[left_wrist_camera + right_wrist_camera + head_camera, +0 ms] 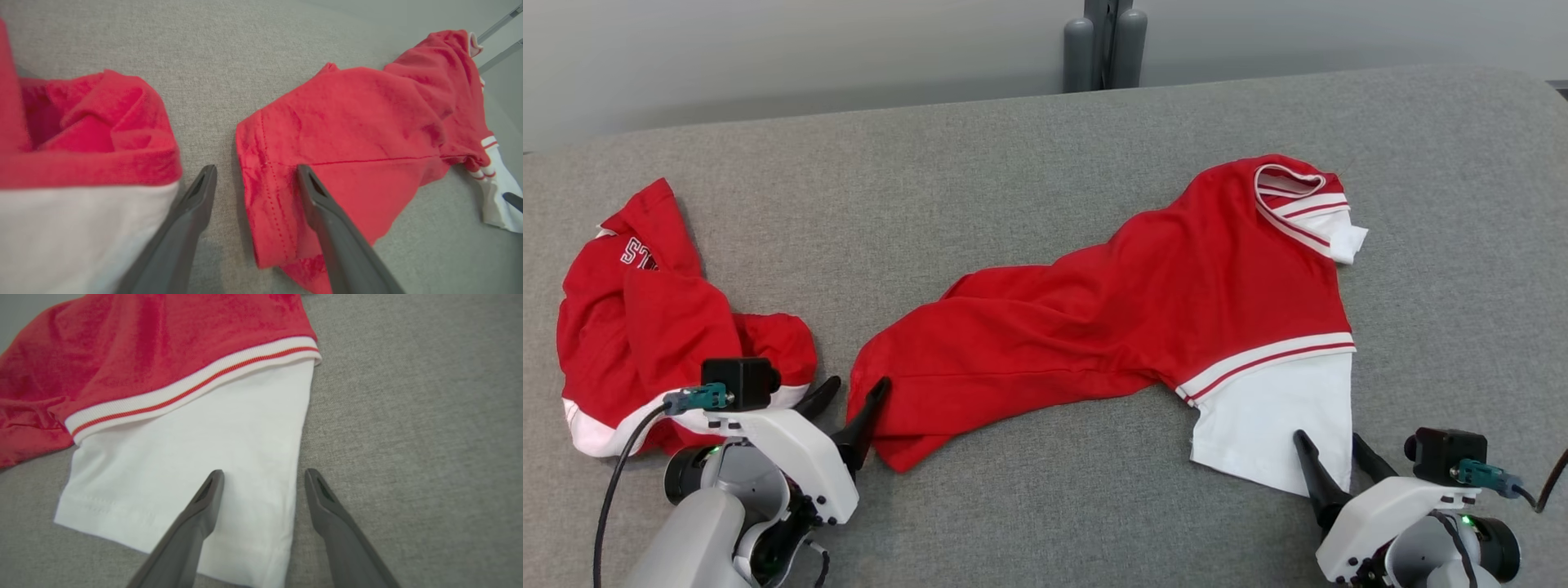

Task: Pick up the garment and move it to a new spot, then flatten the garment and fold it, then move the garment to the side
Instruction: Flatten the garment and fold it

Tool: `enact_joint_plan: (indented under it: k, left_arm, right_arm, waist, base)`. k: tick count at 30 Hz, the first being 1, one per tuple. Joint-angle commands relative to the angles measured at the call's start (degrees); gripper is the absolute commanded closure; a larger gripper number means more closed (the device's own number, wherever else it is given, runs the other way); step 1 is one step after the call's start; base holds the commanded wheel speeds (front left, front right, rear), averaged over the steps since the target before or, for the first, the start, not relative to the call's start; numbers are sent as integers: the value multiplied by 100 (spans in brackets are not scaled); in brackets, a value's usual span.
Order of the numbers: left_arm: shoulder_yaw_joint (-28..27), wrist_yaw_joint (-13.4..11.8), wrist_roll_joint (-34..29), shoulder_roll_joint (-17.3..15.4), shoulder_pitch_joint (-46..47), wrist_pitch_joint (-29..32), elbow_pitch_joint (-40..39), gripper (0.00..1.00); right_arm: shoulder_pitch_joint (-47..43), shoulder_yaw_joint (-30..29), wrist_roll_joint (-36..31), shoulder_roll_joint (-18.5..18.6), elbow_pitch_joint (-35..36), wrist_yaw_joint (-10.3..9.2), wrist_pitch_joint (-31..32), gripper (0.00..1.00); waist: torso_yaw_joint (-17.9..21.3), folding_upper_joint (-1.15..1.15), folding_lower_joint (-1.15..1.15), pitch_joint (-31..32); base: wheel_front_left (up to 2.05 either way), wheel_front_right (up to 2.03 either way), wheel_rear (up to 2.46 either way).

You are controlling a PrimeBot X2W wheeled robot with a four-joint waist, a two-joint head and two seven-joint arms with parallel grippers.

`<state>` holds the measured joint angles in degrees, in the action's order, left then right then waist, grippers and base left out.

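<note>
A red garment [1111, 310] with white striped trim lies stretched across the grey surface, rumpled in the middle. Its white sleeve [1274, 408] points toward me at the right. My left gripper [858, 388] is open at the garment's lower left hem corner. In the left wrist view the gripper [257, 169] straddles the stitched hem edge of the garment [359, 122], one finger over the red cloth and one over bare surface. My right gripper [1327, 441] is open at the sleeve's near right corner. In the right wrist view it [264, 473] straddles the side edge of the sleeve [184, 457].
A second red and white garment [645, 310] lies crumpled at the left, close beside my left gripper, its folds [81, 122] touching the left finger's side. The grey padded surface [1013, 163] stretches back to a pale wall, where two dark grey posts [1104, 41] stand.
</note>
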<state>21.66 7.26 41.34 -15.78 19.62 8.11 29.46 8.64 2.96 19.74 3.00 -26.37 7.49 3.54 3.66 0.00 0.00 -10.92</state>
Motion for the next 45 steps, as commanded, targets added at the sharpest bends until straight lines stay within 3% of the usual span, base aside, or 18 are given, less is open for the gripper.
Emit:
enact_joint_plan:
  k: [1, 10, 11, 12, 13, 14, 15, 16, 17, 18, 31, 37, 45]
  left_arm:
    - [25, 31, 141, -36, 143, 41, 54, 0]
    - [439, 29, 987, -205, 340, 107, -31, 0]
    - [481, 26, 1044, -228, 350, 85, -35, 0]
    - [514, 26, 1080, -253, 358, 73, -34, 0]
    - [554, 26, 1125, -272, 364, 52, -31, 0]
    - [598, 27, 1188, -279, 365, 52, -31, 0]
    - [631, 27, 1234, -295, 377, 41, -27, 5]
    - [665, 27, 1281, -314, 397, 25, -22, 47]
    - [702, 27, 1314, -331, 416, 8, -16, 85]
    - [733, 27, 1356, -342, 432, -19, -7, 100]
    - [948, 28, 1604, -599, 239, -729, -332, 100]
    - [758, 6, 1789, -920, -340, -1076, -1179, 100]
    - [613, -338, 1821, -1230, -860, -1090, -2403, 100]
  right_arm:
    - [29, 55, 63, -6, -93, 1, 26, 0]
    - [198, 378, 264, -39, -376, 7, -101, 0]
    - [212, 421, 277, -42, -401, 7, -131, 12]
    - [224, 458, 295, -43, -427, 7, -152, 38]
    - [238, 489, 311, -43, -451, 8, -172, 52]
    - [252, 509, 320, -42, -473, 8, -196, 56]
    - [265, 525, 336, -39, -495, 7, -224, 69]
    - [285, 539, 344, -33, -520, 6, -238, 92]
    - [301, 552, 340, -22, -544, 5, -268, 100]
    - [316, 569, 346, -20, -559, 5, -305, 100]
    - [346, 492, 358, 3, -369, 5, -685, 100]
    - [-7, 307, 445, 148, 366, 5, -770, 100]
    - [-534, 38, 401, 148, 1479, 5, -490, 100]
  waist:
    - [10, 0, 0, -41]
    - [12, 0, 0, -149]
    - [11, 0, 0, -149]
    - [9, 0, 0, -146]
    - [6, 0, 0, -143]
    - [2, 0, 0, -140]
    - [-2, 0, 0, -138]
    - [-6, 0, 0, -136]
    - [-9, 0, 0, -134]
    - [-11, 0, 0, -131]
    - [-16, 0, 0, 133]
    - [-20, 0, 0, 314]
    - [-41, 0, 0, 408]
  base:
    - [0, 0, 0]
    - [0, 0, 0]
    - [0, 0, 0]
    - [0, 0, 0]
    - [0, 0, 0]
    - [0, 0, 0]
    - [0, 0, 0]
    - [0, 0, 0]
    - [0, 0, 0]
    - [0, 0, 0]
    - [0, 0, 0]
    - [0, 0, 0]
    - [0, 0, 0]
